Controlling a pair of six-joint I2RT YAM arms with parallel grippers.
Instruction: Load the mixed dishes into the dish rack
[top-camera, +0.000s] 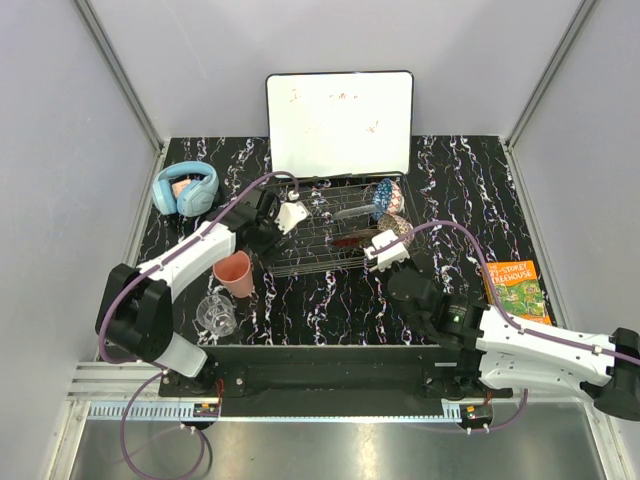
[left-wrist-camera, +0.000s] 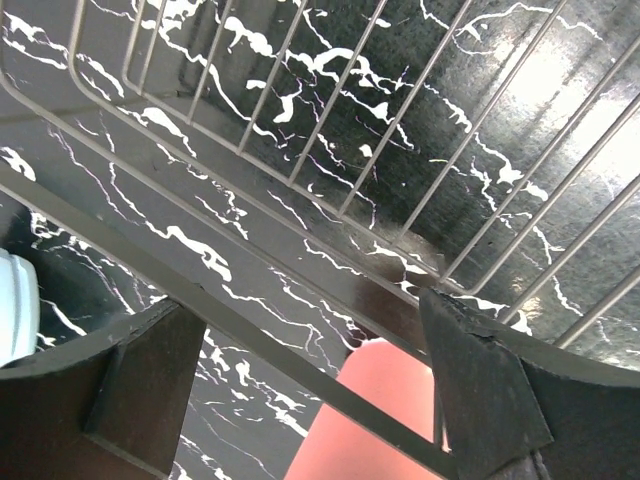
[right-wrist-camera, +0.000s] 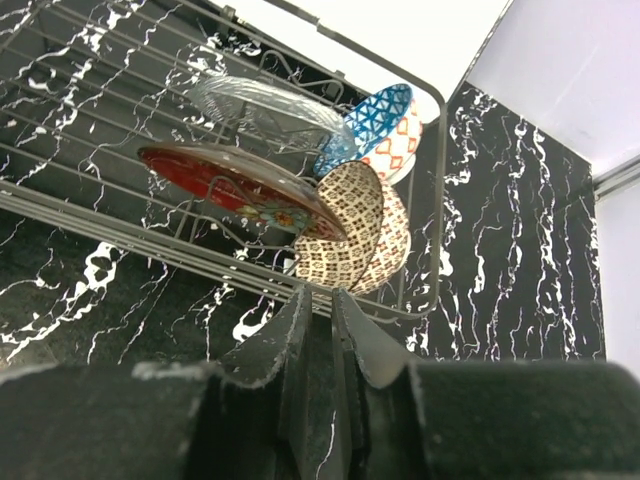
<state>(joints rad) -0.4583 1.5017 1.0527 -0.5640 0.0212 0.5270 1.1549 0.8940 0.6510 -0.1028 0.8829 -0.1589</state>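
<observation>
Top external view shows the dish rack (top-camera: 335, 235) at mid-surface, its long axis running 9 to 3 o'clock and its far edge just in front of the whiteboard (top-camera: 340, 122) at 12 o'clock. A bare band of the marbled surface (top-camera: 330, 310) lies at the rack's 6 o'clock, between it and the arm bases. More of it lies at 3 o'clock, out to the book (top-camera: 517, 290).

Four pieces stand on edge in the rack's 3 o'clock end. In the right wrist view the red floral plate (right-wrist-camera: 235, 185) leans with its rim line running 10 to 4 o'clock. The clear glass dish (right-wrist-camera: 265, 105) lies beyond it on much the same line. The beige patterned bowl (right-wrist-camera: 350, 225) and blue patterned bowl (right-wrist-camera: 375, 125) stand by the end rail.

Outside the rack, the pink cup (top-camera: 235, 273) sits just off its 8 o'clock corner. The clear glass mug (top-camera: 216, 314) is at 7 o'clock, nearer the bases. The headphones (top-camera: 185, 188) rest at 10 o'clock.

Our left gripper (left-wrist-camera: 310, 355) hangs over the rack's 9 o'clock rim, jaws spread wide with nothing between them. Our right gripper (right-wrist-camera: 320, 320) sits at the rack's near rail by the beige bowl. Its jaws are drawn almost together with only a slit between, and we see nothing held.
</observation>
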